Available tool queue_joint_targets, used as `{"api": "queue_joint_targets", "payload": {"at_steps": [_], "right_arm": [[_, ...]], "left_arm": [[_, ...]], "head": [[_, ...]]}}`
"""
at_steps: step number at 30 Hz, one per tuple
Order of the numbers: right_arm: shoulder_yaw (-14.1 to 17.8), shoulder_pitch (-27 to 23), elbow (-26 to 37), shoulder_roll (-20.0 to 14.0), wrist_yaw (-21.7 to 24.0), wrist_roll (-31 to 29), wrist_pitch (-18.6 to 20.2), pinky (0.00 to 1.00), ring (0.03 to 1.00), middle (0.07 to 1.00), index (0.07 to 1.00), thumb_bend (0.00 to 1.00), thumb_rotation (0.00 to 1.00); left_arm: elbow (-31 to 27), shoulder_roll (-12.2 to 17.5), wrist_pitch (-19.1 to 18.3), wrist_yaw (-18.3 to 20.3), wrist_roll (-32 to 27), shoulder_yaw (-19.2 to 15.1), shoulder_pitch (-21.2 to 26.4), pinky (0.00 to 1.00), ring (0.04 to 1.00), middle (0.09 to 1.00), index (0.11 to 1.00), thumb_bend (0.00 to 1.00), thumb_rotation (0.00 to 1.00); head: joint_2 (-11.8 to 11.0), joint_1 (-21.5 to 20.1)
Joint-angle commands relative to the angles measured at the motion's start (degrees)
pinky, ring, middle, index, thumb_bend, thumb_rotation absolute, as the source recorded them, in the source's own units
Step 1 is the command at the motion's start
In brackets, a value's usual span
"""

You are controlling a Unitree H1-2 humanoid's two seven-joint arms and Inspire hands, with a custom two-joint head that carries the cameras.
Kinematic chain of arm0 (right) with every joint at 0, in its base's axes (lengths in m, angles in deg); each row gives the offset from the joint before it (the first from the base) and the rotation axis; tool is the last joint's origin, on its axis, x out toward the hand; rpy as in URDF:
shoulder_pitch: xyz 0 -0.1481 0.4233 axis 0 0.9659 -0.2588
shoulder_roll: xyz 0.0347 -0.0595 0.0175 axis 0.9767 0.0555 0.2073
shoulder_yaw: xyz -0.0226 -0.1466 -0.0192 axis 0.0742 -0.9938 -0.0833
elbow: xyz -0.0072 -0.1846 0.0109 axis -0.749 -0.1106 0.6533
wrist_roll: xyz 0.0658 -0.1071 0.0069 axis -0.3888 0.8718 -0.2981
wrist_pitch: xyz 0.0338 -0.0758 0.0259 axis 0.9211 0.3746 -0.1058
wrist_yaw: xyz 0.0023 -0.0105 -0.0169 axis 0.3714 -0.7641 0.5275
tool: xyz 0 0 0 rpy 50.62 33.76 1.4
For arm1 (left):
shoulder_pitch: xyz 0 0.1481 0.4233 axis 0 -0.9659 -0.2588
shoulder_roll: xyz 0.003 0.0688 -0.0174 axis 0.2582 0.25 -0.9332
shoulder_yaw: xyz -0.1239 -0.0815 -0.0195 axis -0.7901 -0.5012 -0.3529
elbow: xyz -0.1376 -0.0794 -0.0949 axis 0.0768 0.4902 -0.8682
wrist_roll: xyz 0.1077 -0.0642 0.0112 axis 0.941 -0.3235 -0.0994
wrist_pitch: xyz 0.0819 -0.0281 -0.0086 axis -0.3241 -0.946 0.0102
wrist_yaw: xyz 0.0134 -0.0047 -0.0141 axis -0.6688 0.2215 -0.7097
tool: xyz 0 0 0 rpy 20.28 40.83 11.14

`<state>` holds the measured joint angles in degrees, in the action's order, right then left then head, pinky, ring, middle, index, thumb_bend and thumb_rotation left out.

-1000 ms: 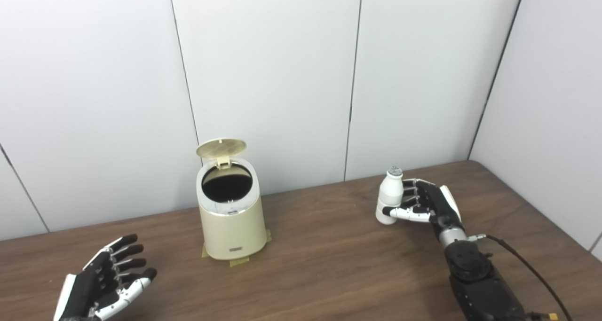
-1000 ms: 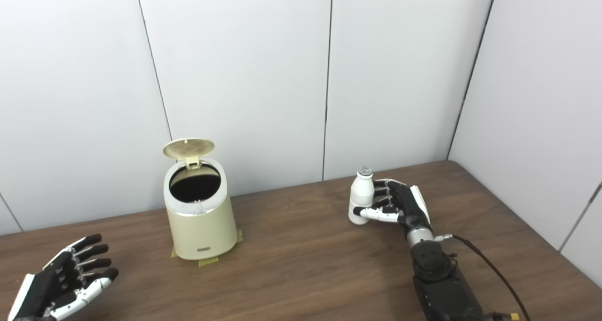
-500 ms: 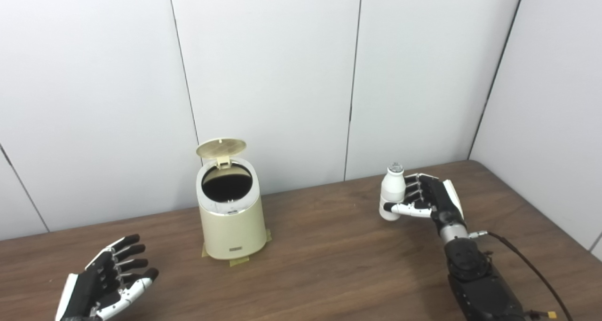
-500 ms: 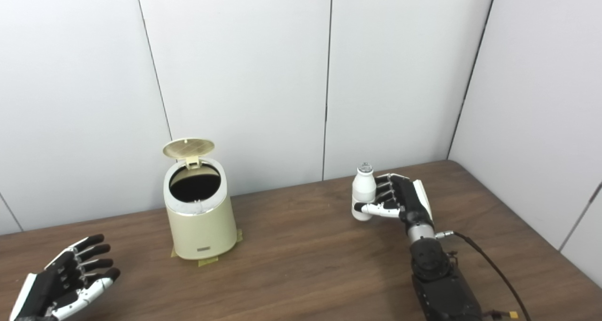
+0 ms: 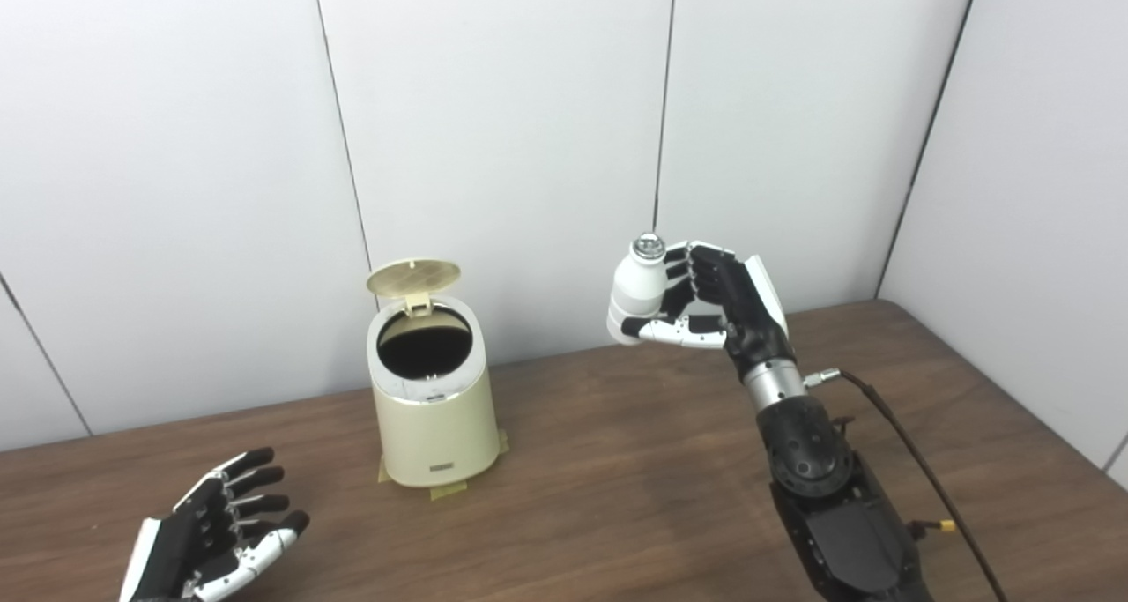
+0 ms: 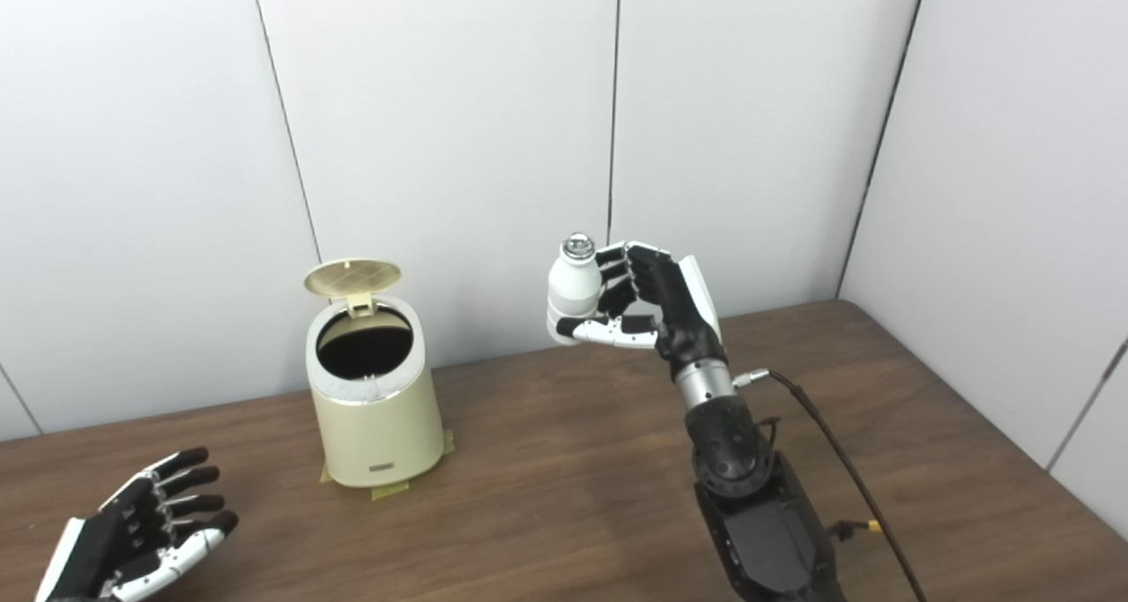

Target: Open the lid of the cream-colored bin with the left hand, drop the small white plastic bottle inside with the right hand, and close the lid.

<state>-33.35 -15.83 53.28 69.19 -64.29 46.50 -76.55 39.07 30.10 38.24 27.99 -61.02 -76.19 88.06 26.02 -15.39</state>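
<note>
Gripping white bottle (image 5: 636, 292), silver cap, upright.

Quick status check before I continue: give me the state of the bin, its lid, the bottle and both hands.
Cream-colored cylindrical bin: upright on the wooden table, mouth uncovered, interior dark.
Round cream lid: flipped up on its rear hinge, open.
Small white plastic bottle: capped, roughly upright, held in the air to the right of the bin.
Right hand: shut on the bottle.
Left hand: open, holding nothing, low near the table.
</note>
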Motion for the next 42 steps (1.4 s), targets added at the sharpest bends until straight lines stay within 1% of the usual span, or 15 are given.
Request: {"api": "queue_joint_targets", "payload": {"at_steps": [1,5,6,7,11,15,18,21,24,27,28,31,36,42], "right_arm": [[-0.6,-4.2,3.1,0.4,0.4,0.8,-1.0,0.33,0.394,0.474,0.544,0.51,0.00],[-2.1,-6.4,3.8,3.3,1.6,0.0,-1.3,0.34,0.407,0.480,0.526,0.52,0.00],[-2.4,-6.8,3.7,4.0,1.9,-0.3,-1.4,0.35,0.409,0.481,0.525,0.52,0.00],[-2.7,-7.2,3.6,4.6,2.1,-0.4,-1.4,0.35,0.408,0.482,0.525,0.52,0.00],[-3.6,-8.9,4.2,8.4,2.3,-0.9,1.1,0.33,0.402,0.481,0.531,0.52,0.00],[-4.6,-10.1,2.8,10.4,2.8,-0.4,-0.2,0.31,0.397,0.477,0.534,0.51,0.00],[-5.0,-10.7,2.3,12.1,2.9,-0.4,1.1,0.32,0.391,0.478,0.538,0.51,0.00],[-5.5,-11.2,1.5,13.2,2.7,0.1,1.0,0.32,0.392,0.478,0.539,0.51,0.00],[-6.3,-11.7,0.3,13.9,2.5,1.2,1.3,0.33,0.395,0.478,0.536,0.51,0.00],[-6.5,-12.1,-0.3,14.6,2.5,1.6,3.4,0.33,0.395,0.470,0.535,0.51,0.00],[-6.6,-12.3,-1.0,14.8,2.4,1.9,3.5,0.34,0.395,0.469,0.535,0.51,0.00],[-6.8,-12.6,-2.5,14.8,2.1,2.6,3.1,0.33,0.392,0.467,0.537,0.51,0.00],[-6.8,-13.5,-6.5,14.6,1.9,3.0,0.5,0.33,0.393,0.468,0.543,0.51,0.00],[-6.5,-14.9,-10.3,13.8,1.2,3.8,0.2,0.32,0.386,0.466,0.543,0.51,0.00]], "left_arm": [[-0.4,-0.1,2.9,-0.6,0.4,0.3,2.8,0.57,0.659,0.743,0.785,0.64,0.00],[0.9,-1.1,4.1,-0.9,0.0,0.4,2.9,0.59,0.655,0.729,0.776,0.65,0.00],[1.1,-1.5,4.2,-1.1,0.0,0.5,3.0,0.60,0.662,0.730,0.776,0.65,0.00],[1.2,-1.8,4.2,-1.2,0.1,0.5,3.0,0.62,0.667,0.730,0.775,0.66,0.00],[1.2,-2.5,4.4,-1.8,1.3,1.0,2.9,0.67,0.678,0.733,0.774,0.67,0.00],[1.3,-3.0,4.9,-2.8,2.8,1.7,3.0,0.66,0.673,0.731,0.776,0.68,0.00],[1.7,-3.4,5.7,-2.9,2.9,2.1,3.2,0.66,0.680,0.735,0.785,0.68,0.00],[1.8,-3.7,5.9,-3.3,3.1,2.4,3.3,0.64,0.671,0.730,0.786,0.68,0.02],[1.8,-4.2,6.1,-3.7,3.1,2.4,3.3,0.66,0.672,0.725,0.783,0.69,0.02],[1.2,-4.6,5.7,-3.9,3.4,2.6,3.3,0.65,0.673,0.726,0.782,0.69,0.02],[1.0,-4.6,5.6,-3.9,3.3,2.6,3.3,0.65,0.672,0.726,0.782,0.69,0.02],[0.7,-4.8,5.5,-3.8,3.3,2.7,3.2,0.66,0.677,0.732,0.786,0.69,0.01],[-0.1,-5.0,5.1,-3.7,3.2,2.8,3.1,0.64,0.665,0.732,0.788,0.69,0.01],[-0.8,-5.2,4.5,-3.7,3.4,2.9,3.0,0.64,0.665,0.734,0.786,0.70,0.01]], "head": [[-0.1,0.9],[-0.7,3.0],[-0.8,4.4],[-0.9,4.7],[-1.1,7.1],[-1.3,9.1],[-1.3,10.4],[-1.3,11.1],[-1.2,11.7],[-1.0,12.2],[-0.9,12.3],[-0.7,12.7],[-0.3,13.1],[0.0,13.7]]}}
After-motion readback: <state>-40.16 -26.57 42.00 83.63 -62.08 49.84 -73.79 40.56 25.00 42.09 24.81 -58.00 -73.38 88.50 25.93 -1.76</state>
